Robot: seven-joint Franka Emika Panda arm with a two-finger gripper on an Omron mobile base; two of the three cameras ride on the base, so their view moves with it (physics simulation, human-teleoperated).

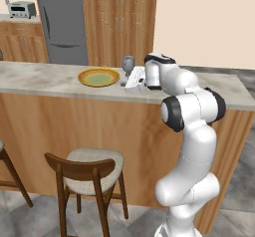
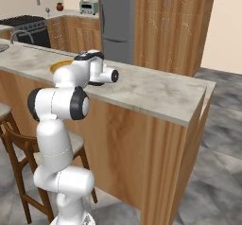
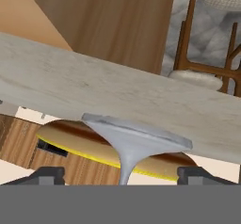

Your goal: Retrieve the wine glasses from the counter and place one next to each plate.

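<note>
A translucent grey-blue wine glass (image 1: 128, 63) stands upright on the long marble bar top (image 1: 45, 79), just right of the golden-yellow plate (image 1: 98, 77) with a greenish centre. My gripper (image 1: 127, 81) is low at the glass's stem, reaching in from the right. The hand view is rolled upside down. There the glass's round foot (image 3: 137, 134) rests on the bar top (image 3: 117, 89), and its thin stem runs between my two fingertips (image 3: 48, 174). They stand wide apart and clear of the stem, so the gripper (image 3: 121, 175) is open. The plate (image 3: 80, 140) lies right behind the foot.
A wooden stool with a pale cushion (image 1: 92, 169) stands in front of the bar, below the plate. Behind the bar are a grey fridge (image 1: 62, 22) and tall wooden cabinets (image 1: 119, 17). A back counter (image 1: 14, 18) at the far left carries a toaster oven. The bar top's right end (image 2: 198, 96) is bare.
</note>
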